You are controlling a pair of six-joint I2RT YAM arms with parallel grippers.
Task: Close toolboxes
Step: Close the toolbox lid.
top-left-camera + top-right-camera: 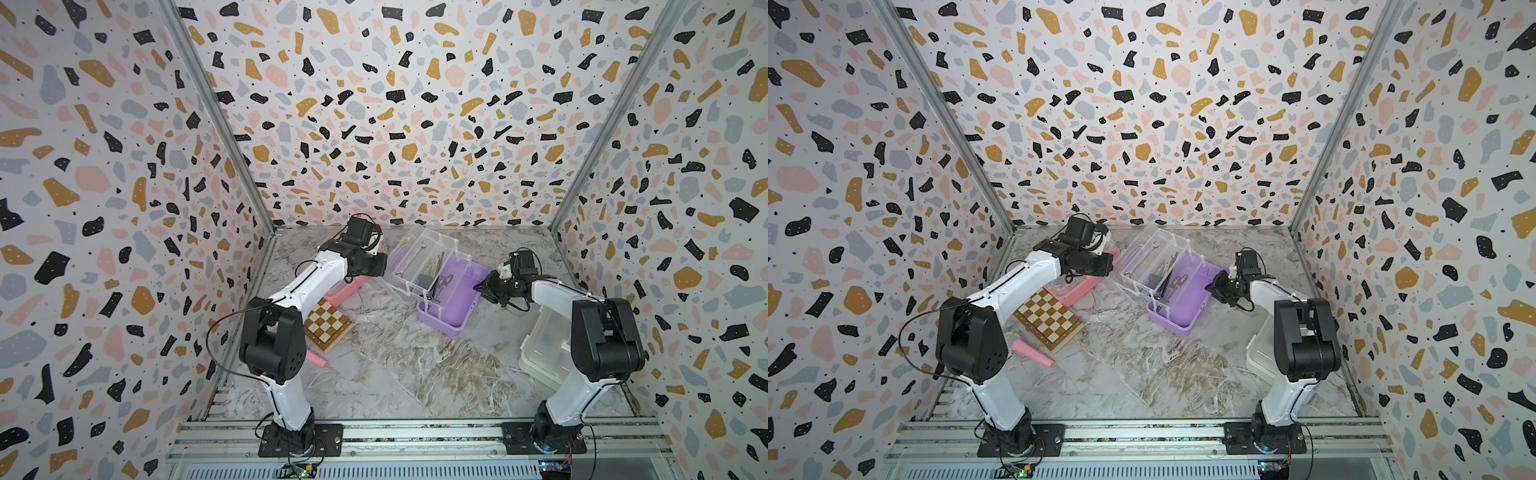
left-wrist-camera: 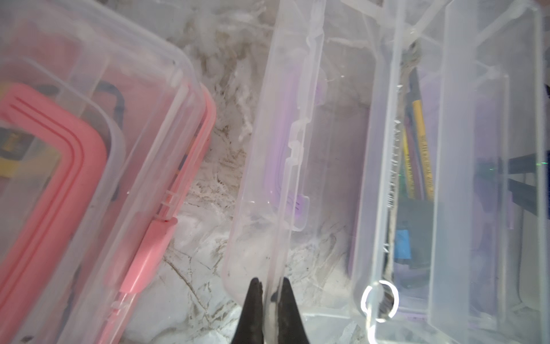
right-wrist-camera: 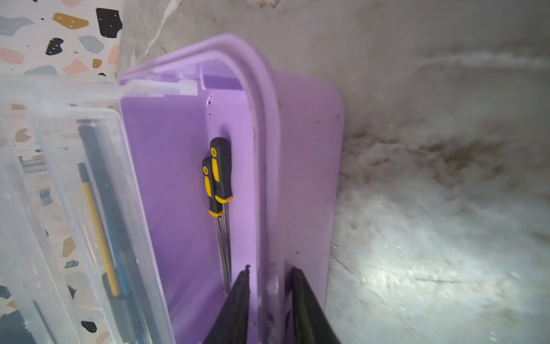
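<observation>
Bright even light, bent edges, wrist views perhaps motion-blurred

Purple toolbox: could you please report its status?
Left gripper shut on clear lid edge. Right gripper straddles purple base rim. Lid open; tool tray raised between.

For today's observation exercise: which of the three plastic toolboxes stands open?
The purple-based rectangular plastic toolbox: its clear lid is swung up, screwdrivers exposed. The pink-based box and white-based box have lids down.

Chequered wooden chessboard box (image 1: 1048,318) lies just beside a pink stick (image 1: 1034,353).
</observation>
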